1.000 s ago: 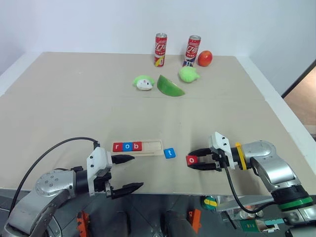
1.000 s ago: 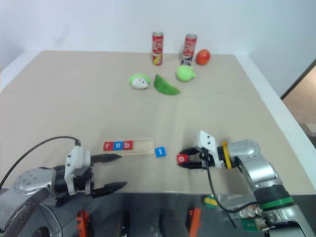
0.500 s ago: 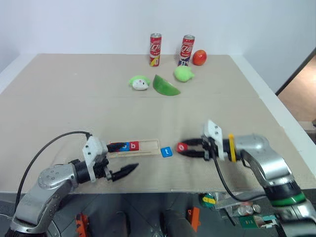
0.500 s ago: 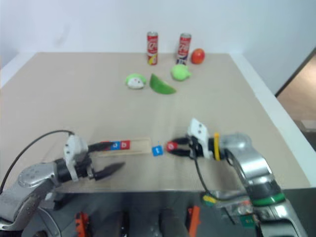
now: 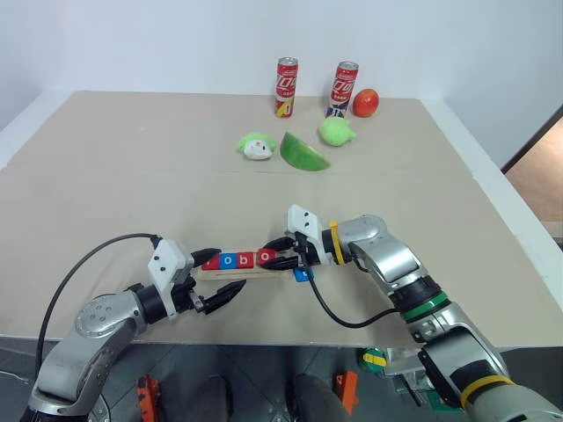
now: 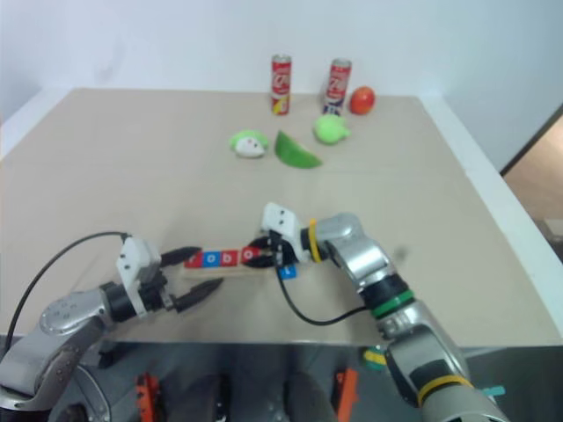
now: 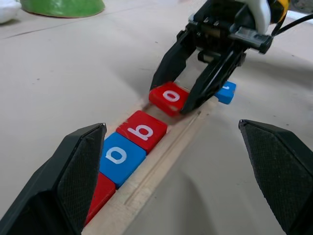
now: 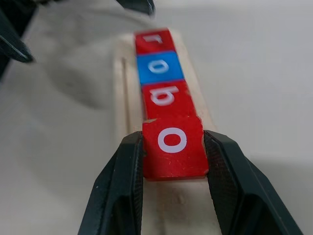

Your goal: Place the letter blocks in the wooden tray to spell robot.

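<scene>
R gripper [image 8: 172, 161]: clamping the red "o" block [image 8: 172, 147] between both fingers, holding it over the wooden tray [image 5: 236, 272], tilted a bit, right next to the red "b" block [image 7: 145, 130].
L gripper [image 5: 215, 280]: sitting wide open at the tray's left end, one finger on the far side, the other on the near side, nothing held btwn them.
Tray: lying on the table [image 5: 132, 176] near its front edge, long axis running left–right.
In tray: red "r" block [image 8: 153, 41] at the left end, blue "o" block [image 8: 159, 67] next, then the red "b", all touching in a row.
Blue "t" block [image 7: 226, 92]: lying flat on the table just off the tray's right end, under/behind the R gripper's fingers.
Far side: two red cans [image 5: 286, 87], a red round fruit [image 5: 365, 103], a green wedge [image 5: 303, 154], a green-and-white piece, a plain green fruit – all well apart from the tray.
</scene>
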Robot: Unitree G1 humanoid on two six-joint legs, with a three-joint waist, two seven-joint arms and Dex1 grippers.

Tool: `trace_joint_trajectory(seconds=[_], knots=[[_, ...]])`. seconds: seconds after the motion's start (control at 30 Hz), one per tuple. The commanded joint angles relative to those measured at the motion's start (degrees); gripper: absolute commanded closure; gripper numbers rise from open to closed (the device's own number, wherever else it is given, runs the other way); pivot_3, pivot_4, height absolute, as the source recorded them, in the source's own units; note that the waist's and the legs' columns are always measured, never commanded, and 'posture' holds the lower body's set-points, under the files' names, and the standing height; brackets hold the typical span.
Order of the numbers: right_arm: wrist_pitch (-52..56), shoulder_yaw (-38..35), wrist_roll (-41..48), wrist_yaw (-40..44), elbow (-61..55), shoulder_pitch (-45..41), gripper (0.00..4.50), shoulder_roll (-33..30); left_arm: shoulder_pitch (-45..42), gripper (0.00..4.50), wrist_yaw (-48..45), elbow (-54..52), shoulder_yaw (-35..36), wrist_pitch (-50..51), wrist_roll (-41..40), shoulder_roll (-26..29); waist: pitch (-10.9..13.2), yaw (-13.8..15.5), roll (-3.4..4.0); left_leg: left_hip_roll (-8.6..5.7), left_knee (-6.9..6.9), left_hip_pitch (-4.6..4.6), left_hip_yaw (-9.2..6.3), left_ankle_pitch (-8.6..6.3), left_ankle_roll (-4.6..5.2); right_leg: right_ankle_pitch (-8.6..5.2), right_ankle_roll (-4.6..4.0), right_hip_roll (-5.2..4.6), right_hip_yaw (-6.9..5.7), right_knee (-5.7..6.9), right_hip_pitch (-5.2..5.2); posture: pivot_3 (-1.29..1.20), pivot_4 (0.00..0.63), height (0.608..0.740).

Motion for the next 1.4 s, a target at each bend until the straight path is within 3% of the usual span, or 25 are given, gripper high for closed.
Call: trace_joint_trajectory(seconds=[0.03,0.83,0.9,1.1,1.4], knots=[[-2.66,-0.29,-0.86,0.87,1.99,-2.7,3.25,1.38,0.91,0.0,0.81,-2.75,0.41,-0.32,0.19,-0.12,0.0,-0.02,0.0,0.04,0.0,0.01,-0.02,0.0,0.0,0.0,0.0,0.05,-0.02,0.0,0.0,0.0,0.15,0.74],[-6.08,-1.34,-3.15,3.71,7.93,-3.62,3.25,3.45,2.15,0.0,1.3,-3.24,0.76,-0.65,0.28,1.17,0.0,-0.05,0.0,0.19,-0.01,0.1,-0.04,0.01,-0.01,-0.01,-0.07,0.13,-0.17,0.03,0.02,0.0,0.15,0.74],[-5.74,-1.49,-2.98,3.84,8.03,-3.79,2.22,3.65,1.96,0.0,1.23,-3.01,0.55,-0.65,0.41,1.2,0.0,-0.05,0.0,0.19,-0.01,0.1,-0.03,0.01,-0.01,-0.01,-0.06,0.13,-0.16,0.03,0.02,0.0,0.15,0.74],[-4.68,-2.56,-2.11,2.89,6.89,-3.86,0.15,4.68,2.13,0.0,1.12,-3.14,0.24,-0.54,0.41,1.17,0.0,-0.05,0.01,0.19,-0.01,0.09,-0.03,0.01,-0.01,-0.01,-0.06,0.13,-0.17,0.03,0.01,0.0,0.15,0.74],[7.68,-13.33,6.18,-5.5,-5.5,0.1,0.07,4.6,3.24,0.0,-0.1,-3.81,1.56,-0.7,-0.27,1.93,0.0,-0.04,0.01,0.18,-0.03,0.06,-0.05,0.01,-0.01,-0.03,-0.07,0.11,-0.16,0.02,0.0,0.0,0.15,0.74]])
